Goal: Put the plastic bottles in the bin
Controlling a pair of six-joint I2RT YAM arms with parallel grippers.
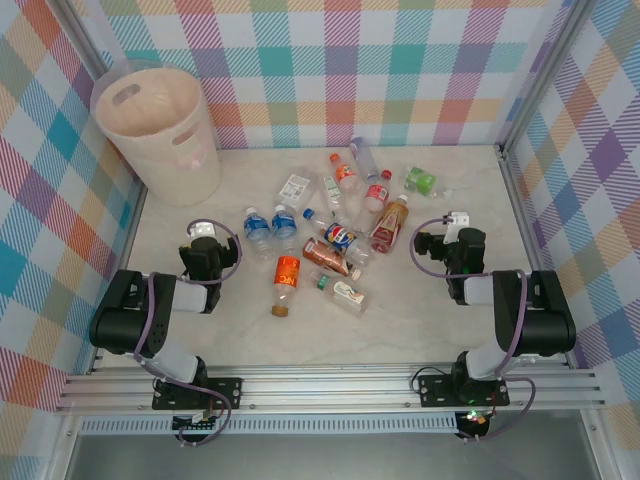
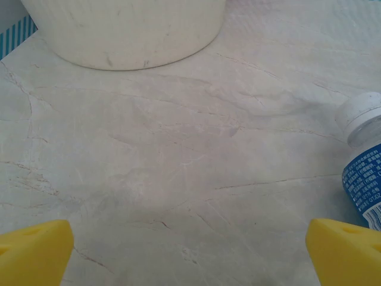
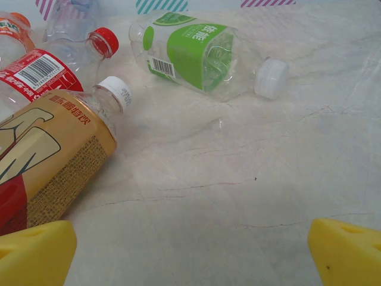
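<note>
Bright, even overhead light with soft faint shadows; wrist views sharp, their near yellow corners slightly blurred.

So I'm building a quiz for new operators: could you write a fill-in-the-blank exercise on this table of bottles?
1. The tall round cream-white plastic bin stands at the far ____ corner of the pale marbled table.
2. The clear plastic bottle with the green label lies on its side and has a ____ cap.
3. Beside the open left gripper, the white-capped clear plastic bottle wears a ____ label.
4. The open right gripper has ____ fingertips.

Missing words: left; white; blue; yellow.
</note>
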